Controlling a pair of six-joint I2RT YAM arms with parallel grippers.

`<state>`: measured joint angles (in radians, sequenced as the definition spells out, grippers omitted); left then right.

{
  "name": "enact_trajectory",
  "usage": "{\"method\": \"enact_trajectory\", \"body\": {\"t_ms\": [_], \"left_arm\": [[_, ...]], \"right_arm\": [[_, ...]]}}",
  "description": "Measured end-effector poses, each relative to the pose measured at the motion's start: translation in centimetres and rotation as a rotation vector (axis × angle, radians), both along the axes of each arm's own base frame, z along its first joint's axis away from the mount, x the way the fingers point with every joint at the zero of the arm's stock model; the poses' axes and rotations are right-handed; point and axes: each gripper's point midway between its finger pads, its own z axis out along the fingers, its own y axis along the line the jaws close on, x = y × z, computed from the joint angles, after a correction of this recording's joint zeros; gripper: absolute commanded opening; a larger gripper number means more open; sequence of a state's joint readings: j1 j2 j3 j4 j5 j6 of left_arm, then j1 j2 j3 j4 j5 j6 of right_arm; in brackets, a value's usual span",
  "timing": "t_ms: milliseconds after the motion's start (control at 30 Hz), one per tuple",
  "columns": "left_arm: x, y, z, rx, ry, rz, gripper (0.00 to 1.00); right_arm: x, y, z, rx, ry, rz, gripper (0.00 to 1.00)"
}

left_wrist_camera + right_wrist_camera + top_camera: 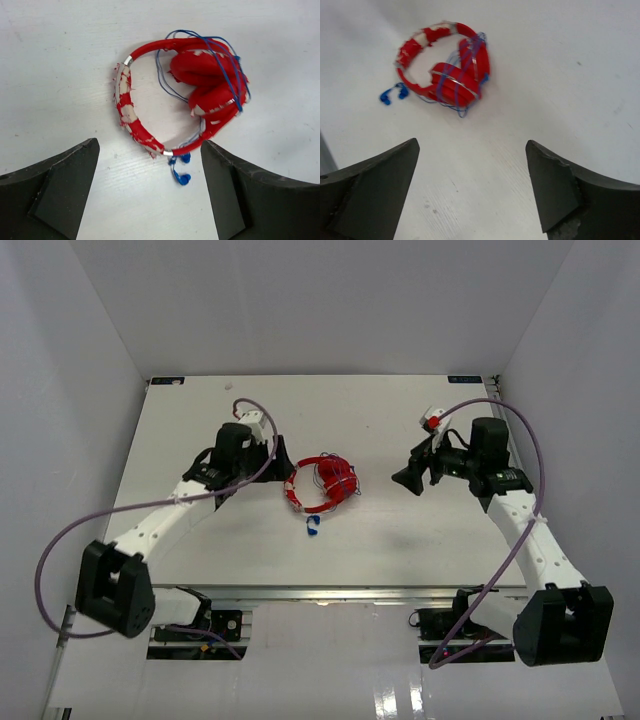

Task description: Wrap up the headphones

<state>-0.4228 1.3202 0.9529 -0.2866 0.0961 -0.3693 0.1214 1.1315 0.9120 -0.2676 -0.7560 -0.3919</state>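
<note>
Setting: a white desk (400, 550) is enclosed by plain white walls (300, 300) at the left, far and right sides.
Headphones: the red headphones (322, 483) are laid flat near the middle of the desk, between the two arms.
Headband: the red-and-white headband (125, 107) is curved toward the left side, and its covering is seen to be flaked.
Ear cups: the two red ear cups (207, 80) are folded together on the right side of the band.
Cable: the thin blue-grey cable (162, 80) is looped several times around the ear cups.
Earbuds: the blue earbuds are left on the desk just near of the headband.
Left gripper: the left gripper (283, 462) is held just left of the headphones, its fingers spread wide apart, with nothing clamped.
Right gripper: the right gripper (410, 480) is held well to the right of the headphones, its fingers likewise spread wide, with nothing clamped.
Arm cables: thick purple cables (60, 540) are looped beside both arms.
</note>
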Motion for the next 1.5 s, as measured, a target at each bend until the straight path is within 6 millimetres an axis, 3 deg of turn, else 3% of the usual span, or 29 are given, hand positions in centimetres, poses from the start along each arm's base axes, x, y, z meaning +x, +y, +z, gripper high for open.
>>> {"method": "enact_trajectory", "body": {"t_ms": [167, 267, 367, 467, 600, 700, 933, 1500], "left_arm": [[-6.0, 1.6, 3.4, -0.081, -0.231, -0.092, 0.98], [-8.8, 2.0, 4.7, -0.127, -0.358, -0.151, 0.98], [-10.3, 1.9, 6.8, -0.159, -0.458, -0.205, 0.98], [-11.1, 1.6, 8.2, -0.176, -0.514, -0.245, 0.98], [-11.7, 1.3, 8.2, -0.179, -0.516, -0.282, 0.98], [-12.2, 1.2, 8.2, -0.183, -0.512, -0.298, 0.98], [-12.3, 1.1, 8.1, -0.186, -0.508, -0.306, 0.98], [-12.4, 1.1, 7.8, -0.183, -0.494, -0.308, 0.98]], "right_arm": [[0.8, -5.4, -0.7, -0.081, -0.006, -0.292, 0.9], [0.0, -7.2, -0.5, -0.098, -0.041, -0.4, 0.9], [-1.3, -8.5, -0.5, -0.082, -0.06, -0.501, 0.9], [-2.2, -9.6, -0.1, -0.057, -0.075, -0.602, 0.9], [-2.3, -11.5, 0.0, -0.048, -0.078, -0.729, 0.9], [-2.5, -12.4, -1.2, -0.061, -0.056, -0.783, 0.9], [-3.4, -13.0, -4.8, -0.088, 0.016, -0.793, 0.9], [-3.5, -13.4, -4.2, -0.066, -0.004, -0.78, 0.9]]}}
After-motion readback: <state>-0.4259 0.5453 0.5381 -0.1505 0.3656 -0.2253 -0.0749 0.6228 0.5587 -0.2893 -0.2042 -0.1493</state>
